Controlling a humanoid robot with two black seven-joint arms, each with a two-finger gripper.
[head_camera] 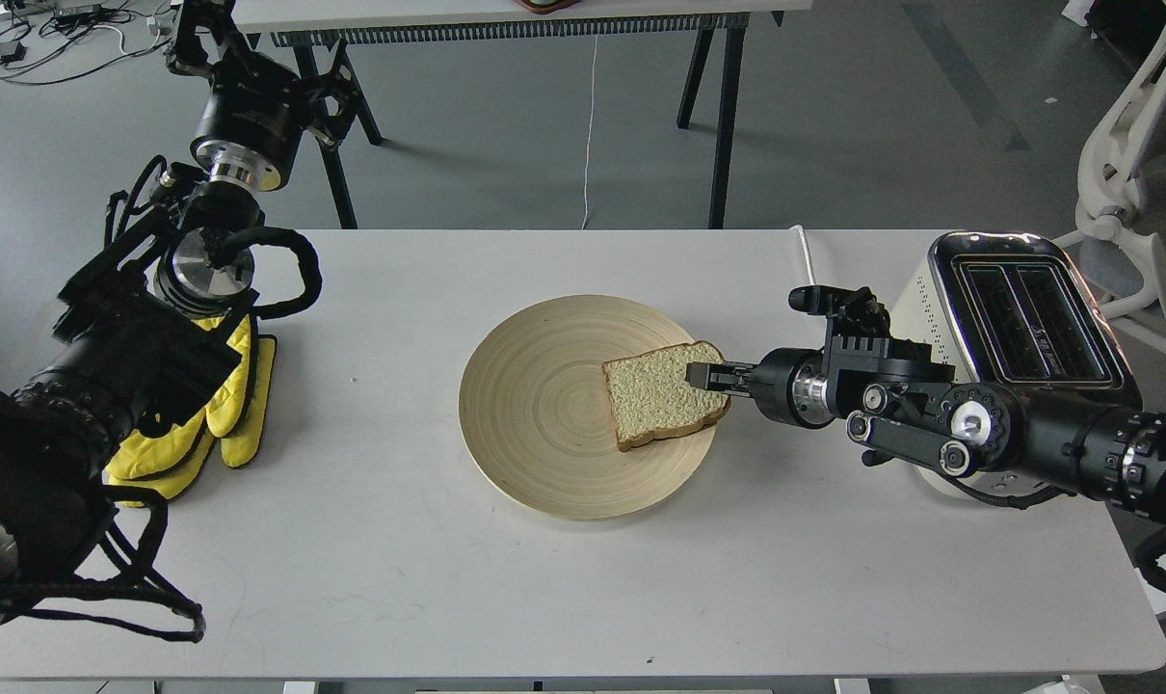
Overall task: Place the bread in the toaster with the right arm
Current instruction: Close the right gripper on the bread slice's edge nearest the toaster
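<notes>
The bread [662, 395], a pale speckled slice with a brown crust, lies flat on the right part of the round wooden plate [544, 424]. My right gripper [706, 374] reaches in from the right and lies on the slice's right edge, with one dark finger showing over the crust; how its jaws stand I cannot tell. The cream-white toaster [1026, 318] with its chrome top and two empty slots stands at the table's right end, behind my right arm. My left gripper [190, 39] is raised at the far left, beyond the table's back edge, too dark to read.
Yellow gloves [207, 414] lie on the table's left side under my left arm. The toaster's white cord [807, 255] runs off the back edge. A black-legged table [718, 116] stands behind, and a white chair [1132, 145] at the right.
</notes>
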